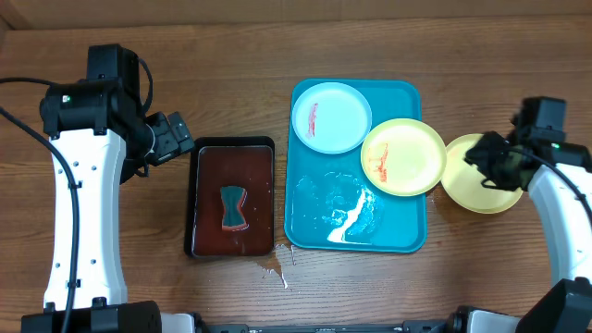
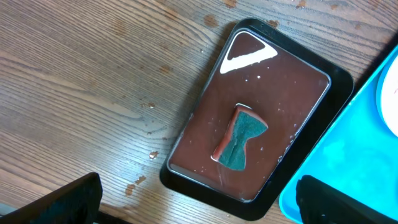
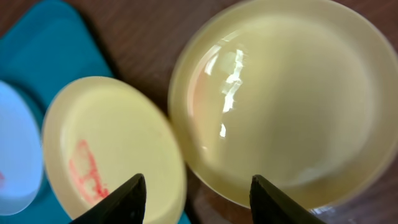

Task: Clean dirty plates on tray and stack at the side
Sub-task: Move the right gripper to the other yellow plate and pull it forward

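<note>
On the tabletop [image 1: 231, 37], right of the turquoise tray [image 1: 298, 185], your stack has its first piece. The clean plate [image 1: 481, 196], pale yellow and glossy, lies flat just beside the tray's right rim. Treat that spot as the base for the rest, and don't nudge the plate as you pull away.

Left of the turquoise tray sits the black tray [image 1: 196, 157] with brown water in it; that is your wash station.

Two plates are left to do. The streaked yellow plate [image 1: 403, 157] overhangs the turquoise tray's right rim, very near the clean plate. The white plate [image 1: 331, 116] sits in the tray's far left corner, also marked red.

Your right gripper [image 3: 199, 194] hangs over the clean plate with its jaws partly apart and nothing between them, so I judge the set-down done. Lift straight up before swinging left; a sideways exit could drag the plate into its neighbour.

Your left gripper [image 2: 205, 204] is spread wide and empty, just beside the black tray's left rim. The sponge [image 1: 233, 206] lies in the middle of that tray; take it by its narrow waist.

Larger is the red streak [image 1: 379, 165] on the yellow plate's left half. Scrub there.
</note>
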